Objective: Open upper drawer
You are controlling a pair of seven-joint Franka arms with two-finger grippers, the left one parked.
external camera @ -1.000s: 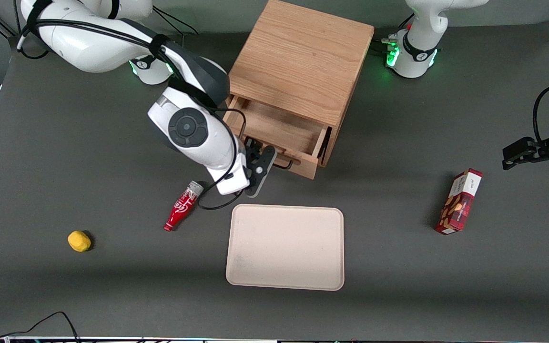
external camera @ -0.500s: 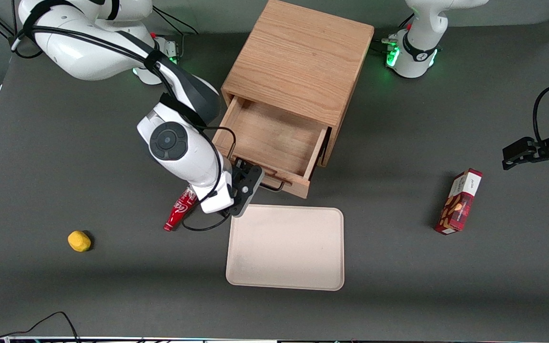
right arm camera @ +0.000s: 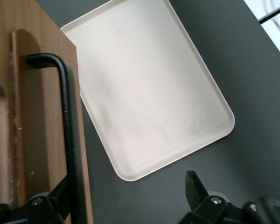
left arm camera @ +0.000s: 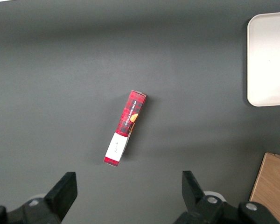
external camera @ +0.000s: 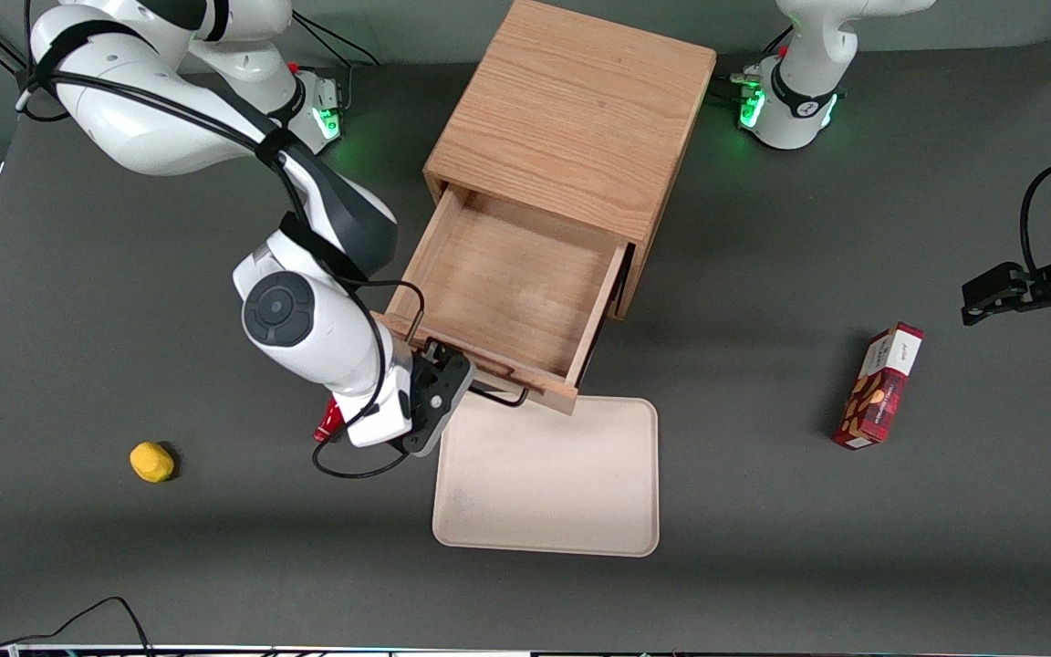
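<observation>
Nearest the front camera, a cream tray [external camera: 546, 484] is lying flat on the dark bench [external camera: 763, 566], and the front corner of the upper drawer [external camera: 512, 287] is overhanging the tray's farther edge. A little farther away, toward the working arm's end of the bench, a small yellow lump [external camera: 151, 461] is sitting alone; it is too small to identify. A red bottle [external camera: 328, 423] is lying beside the tray, but the arm's wrist is covering nearly all of it, so only its red end is showing. The end effector [external camera: 469, 383] is sitting at the black handle [external camera: 503, 398] on the drawer front, just above the tray's farther edge. In the wrist view the end effector [right arm camera: 126, 198] is standing spread, with one finger [right arm camera: 56, 198] against the handle [right arm camera: 67, 135] and the other finger [right arm camera: 196, 189] well apart over the bench, so it is not pinching the bar. Its finger bases are being cut off by the frame edge. The drawer is standing pulled far out of the wooden cabinet [external camera: 571, 114], its bare wooden floor showing. The lower drawer is being hidden beneath it. Toward the parked arm's end, a red plaid box [external camera: 879, 385] is lying on the bench, well apart from everything else; its print is too small to read.
</observation>
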